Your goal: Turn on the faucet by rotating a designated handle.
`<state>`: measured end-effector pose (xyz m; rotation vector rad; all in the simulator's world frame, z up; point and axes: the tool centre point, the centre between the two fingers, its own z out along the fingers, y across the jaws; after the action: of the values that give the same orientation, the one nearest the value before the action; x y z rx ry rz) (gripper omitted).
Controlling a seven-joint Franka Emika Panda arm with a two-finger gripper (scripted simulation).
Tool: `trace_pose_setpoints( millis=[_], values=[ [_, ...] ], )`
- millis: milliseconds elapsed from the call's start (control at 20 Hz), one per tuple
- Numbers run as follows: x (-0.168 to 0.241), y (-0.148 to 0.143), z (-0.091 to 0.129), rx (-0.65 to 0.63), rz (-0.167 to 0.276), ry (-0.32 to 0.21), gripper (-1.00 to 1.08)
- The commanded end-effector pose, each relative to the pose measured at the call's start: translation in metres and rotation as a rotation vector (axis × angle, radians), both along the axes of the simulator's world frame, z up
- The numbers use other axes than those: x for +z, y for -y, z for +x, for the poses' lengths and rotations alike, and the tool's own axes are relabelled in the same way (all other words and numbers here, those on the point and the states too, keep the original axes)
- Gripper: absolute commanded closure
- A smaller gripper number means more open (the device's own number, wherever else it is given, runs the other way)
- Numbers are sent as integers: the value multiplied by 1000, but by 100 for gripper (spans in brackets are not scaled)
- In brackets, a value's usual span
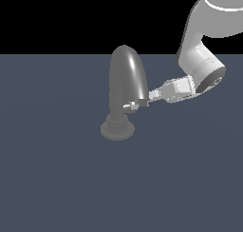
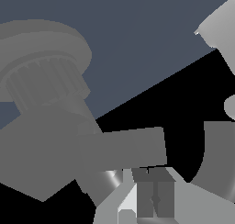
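Note:
The faucet is a dark grey glossy tap with a thick arched spout, standing on a ribbed round base on the slate-blue floor. The handle is a small pale stub that juts from the lower spout toward the exterior view's right. My gripper reaches in from that side, and its tip meets the end of the handle. In the wrist view the handle is a grey bar lying just beyond my gripper. The dark fingers are pressed together with nothing between them. The faucet's ribbed base fills the corner beside the handle.
The white arm comes down from the upper part of the exterior view's right. The slate-blue floor spreads around the faucet. A curved grey shape and a pale arm part edge the wrist view.

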<state>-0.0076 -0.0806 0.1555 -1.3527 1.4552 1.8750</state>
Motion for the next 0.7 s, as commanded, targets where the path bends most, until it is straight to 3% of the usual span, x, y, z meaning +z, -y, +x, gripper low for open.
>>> trace_pose_setpoints(
  millis=[0,500,550,600,650],
  values=[
    [-13,1,-3,-1,0,-8,108],
    [-74,7,-15,-4,-1,-33,108],
    [-74,7,-15,-4,-1,-33,108],
    [-32,-1,1,17,13,32,108],
    [-35,-1,2,16,12,30,108]
  ],
)
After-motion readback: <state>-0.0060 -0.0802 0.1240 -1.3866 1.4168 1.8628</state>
